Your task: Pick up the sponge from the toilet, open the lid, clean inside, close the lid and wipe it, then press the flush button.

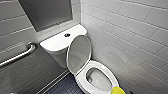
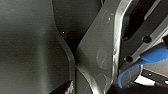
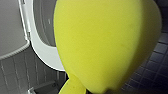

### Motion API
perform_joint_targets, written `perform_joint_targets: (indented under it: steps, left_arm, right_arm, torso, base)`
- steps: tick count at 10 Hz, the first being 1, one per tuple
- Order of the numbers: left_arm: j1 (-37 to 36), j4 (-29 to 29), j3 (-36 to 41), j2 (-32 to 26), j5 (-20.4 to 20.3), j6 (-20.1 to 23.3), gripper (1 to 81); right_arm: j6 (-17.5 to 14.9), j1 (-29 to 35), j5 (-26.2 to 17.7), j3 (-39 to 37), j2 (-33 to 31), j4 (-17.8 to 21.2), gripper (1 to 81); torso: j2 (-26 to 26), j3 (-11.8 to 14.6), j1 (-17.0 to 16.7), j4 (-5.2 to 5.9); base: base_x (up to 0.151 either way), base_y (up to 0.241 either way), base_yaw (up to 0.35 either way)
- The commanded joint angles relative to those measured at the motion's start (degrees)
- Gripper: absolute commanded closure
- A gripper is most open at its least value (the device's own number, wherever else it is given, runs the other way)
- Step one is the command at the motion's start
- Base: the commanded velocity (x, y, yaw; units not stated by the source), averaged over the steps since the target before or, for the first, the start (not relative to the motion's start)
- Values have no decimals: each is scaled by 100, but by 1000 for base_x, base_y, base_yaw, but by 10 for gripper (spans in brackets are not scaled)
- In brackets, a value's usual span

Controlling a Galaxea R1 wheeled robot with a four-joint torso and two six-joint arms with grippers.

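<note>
Sponge point(image 1: 117, 90) at seat point(image 1: 99, 65) front; lid point(image 1: 78, 53) up; wht tile walls point(image 1: 130, 27), dk tile floor point(image 1: 63, 87); R gripper closed on sponge.

The left arm's housing point(image 2: 100, 50) was dark grey and glossy. It was built of broad, smooth plates with curved edges that met in a narrow waist, and its surface was marked by faint scuffs and pale scratches. Beside it sat a mid-grey bracket point(image 2: 138, 48) carrying two round black screws point(image 2: 147, 39). A bright blue cable point(image 2: 152, 55) crossed the bracket and curled round below it, near a small white part point(image 2: 146, 80).
</note>
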Motion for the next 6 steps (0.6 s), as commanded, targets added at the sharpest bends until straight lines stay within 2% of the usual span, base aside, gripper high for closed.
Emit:
perform_joint_targets:
  steps: [1, 6]
  left_arm:
    - [132, 53, 175, -18, 479, 54, 10]
    - [114, 53, 175, 8, 479, 45, 10]
  right_arm:
    - [19, 1229, -861, 53, -39, -100, 811]
    - [141, 2416, -1879, -482, 575, -30, 811]
  torso:
    - [2, 0, 0, 0]
    - [2, 0, 0, 0]
  base:
    - [0, 0, 0]
    - [0, 0, 0]
